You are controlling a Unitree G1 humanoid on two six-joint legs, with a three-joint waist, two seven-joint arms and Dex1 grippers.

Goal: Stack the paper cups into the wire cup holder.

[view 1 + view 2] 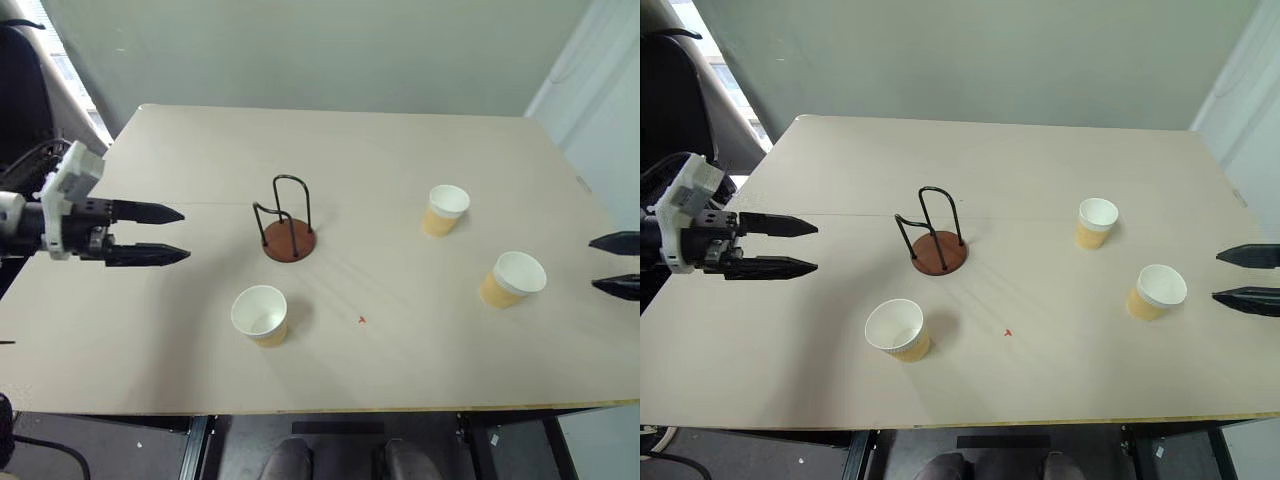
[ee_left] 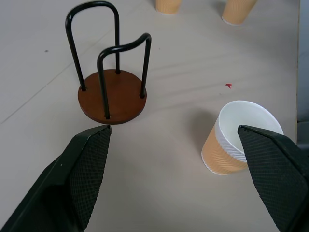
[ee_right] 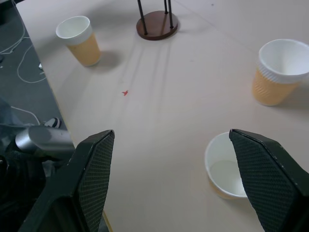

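The wire cup holder [image 1: 288, 222] stands empty near the table's middle, two black loops on a round brown base. Three tan paper cups stand upright and apart: one [image 1: 261, 315] in front of the holder, one [image 1: 444, 209] to the right of it, and one [image 1: 514, 279] nearer the right edge. My left gripper [image 1: 165, 234] hovers open over the table's left side, pointing towards the holder, nothing between its fingers. My right gripper [image 1: 615, 265] is open at the right edge, just right of the nearest cup and apart from it.
The beige table [image 1: 380, 150] ends at a front edge [image 1: 400, 408] close to me. A tiny red mark [image 1: 362, 320] lies between the front cup and the right cups. Cables and dark gear [image 3: 29, 159] lie on the floor beside the table.
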